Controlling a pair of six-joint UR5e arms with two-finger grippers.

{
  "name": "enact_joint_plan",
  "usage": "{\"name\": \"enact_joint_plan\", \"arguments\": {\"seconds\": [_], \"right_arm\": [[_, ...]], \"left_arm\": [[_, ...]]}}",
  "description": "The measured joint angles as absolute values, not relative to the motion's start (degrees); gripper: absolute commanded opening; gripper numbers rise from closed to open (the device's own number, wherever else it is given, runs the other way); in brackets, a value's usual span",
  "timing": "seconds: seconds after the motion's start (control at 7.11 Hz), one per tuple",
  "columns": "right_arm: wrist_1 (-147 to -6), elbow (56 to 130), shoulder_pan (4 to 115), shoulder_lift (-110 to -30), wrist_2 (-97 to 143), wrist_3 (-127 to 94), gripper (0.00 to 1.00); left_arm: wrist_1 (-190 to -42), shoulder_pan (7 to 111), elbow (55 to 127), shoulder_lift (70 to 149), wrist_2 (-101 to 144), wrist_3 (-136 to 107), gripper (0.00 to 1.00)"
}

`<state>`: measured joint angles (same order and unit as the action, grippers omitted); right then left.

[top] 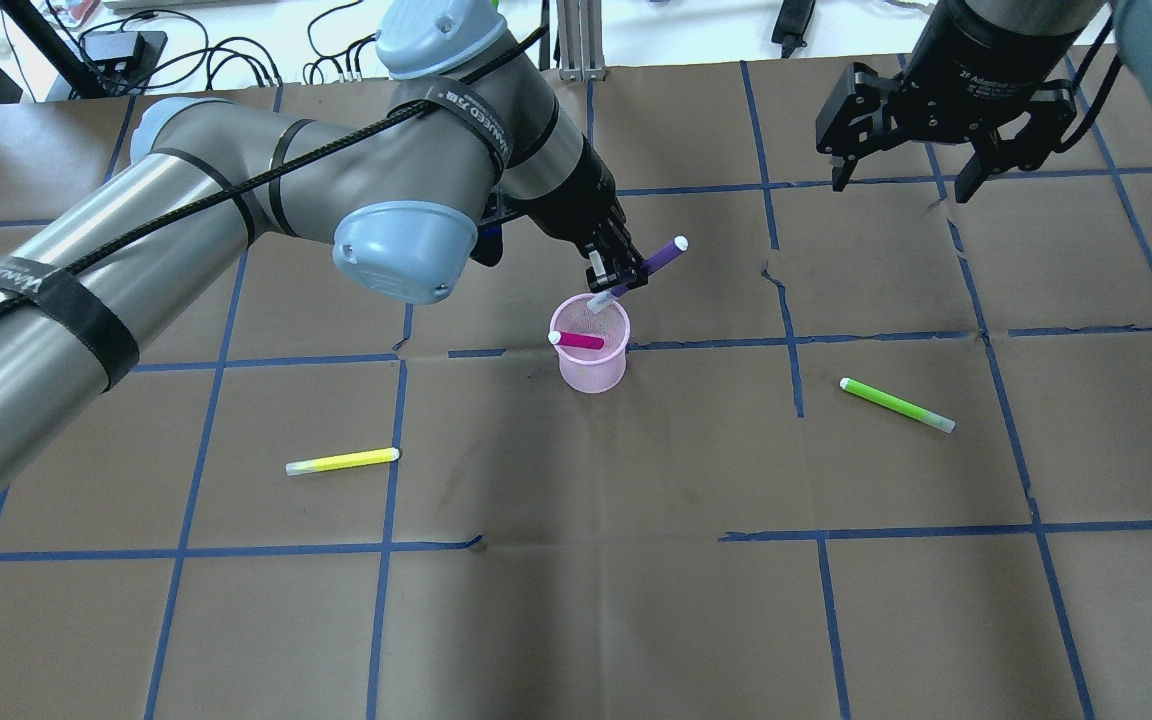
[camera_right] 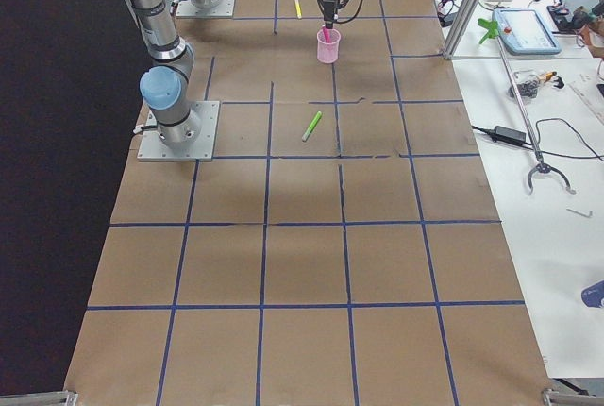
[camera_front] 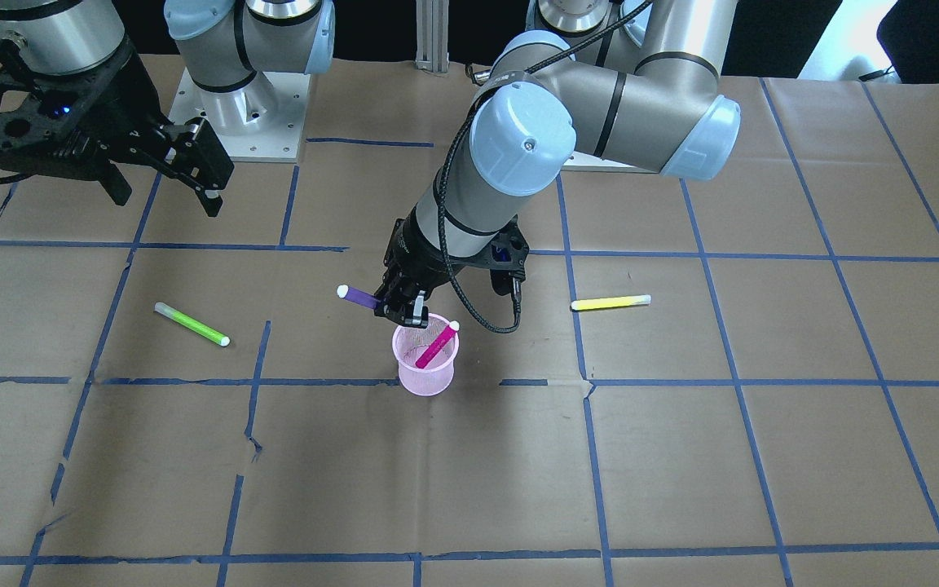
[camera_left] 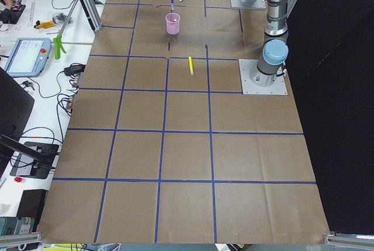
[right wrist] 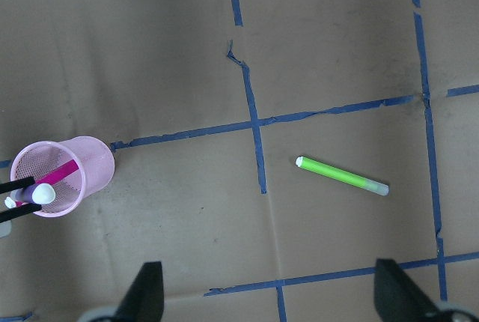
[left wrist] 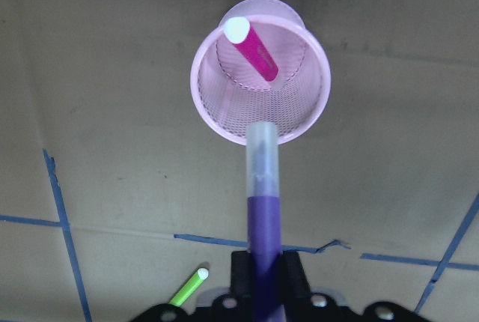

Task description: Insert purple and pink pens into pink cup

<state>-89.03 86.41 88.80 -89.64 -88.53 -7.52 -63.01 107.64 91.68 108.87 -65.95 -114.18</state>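
Your purple pen (left wrist: 262, 210) fills the left wrist view, clamped in the left gripper (top: 614, 278), with its clear tip over the near rim of the cup (left wrist: 208, 112) at 12 o'clock. Overhead, you see the cup just at 7 o'clock of that gripper, and the pen tilted with its white end up toward 2 o'clock. The pink pen (top: 576, 341) leans inside the cup. Your right gripper (top: 901, 188) hangs spread and empty, well apart at 2 o'clock of the cup. The green pen (top: 896, 404) lies at 4 o'clock of the cup and the yellow pen (top: 341, 461) at 8 o'clock.
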Motion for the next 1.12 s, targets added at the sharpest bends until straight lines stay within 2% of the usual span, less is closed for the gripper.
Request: {"name": "enact_joint_plan", "arguments": {"seconds": [0.42, 0.84, 0.98, 1.12], "right_arm": [[-89.02, 87.22, 88.59, -89.87, -88.71, -7.75, 1.0], [-88.97, 87.35, 88.72, -89.91, -88.79, -8.48, 1.0], [-89.05, 87.34, 88.67, -89.91, -88.94, -8.47, 1.0], [-89.23, 87.28, 88.55, -89.91, -89.72, -8.4, 1.0]], "left_arm": [[-53.7, 107.08, 99.19, 108.43, -64.83, -112.82, 0.13], [-51.73, 106.01, 101.5, 108.66, -65.02, -111.06, 0.19], [-51.69, 105.78, 101.94, 108.65, -65.18, -110.55, 0.33], [-51.7, 105.69, 102.12, 108.65, -65.42, -110.28, 0.72]]}}
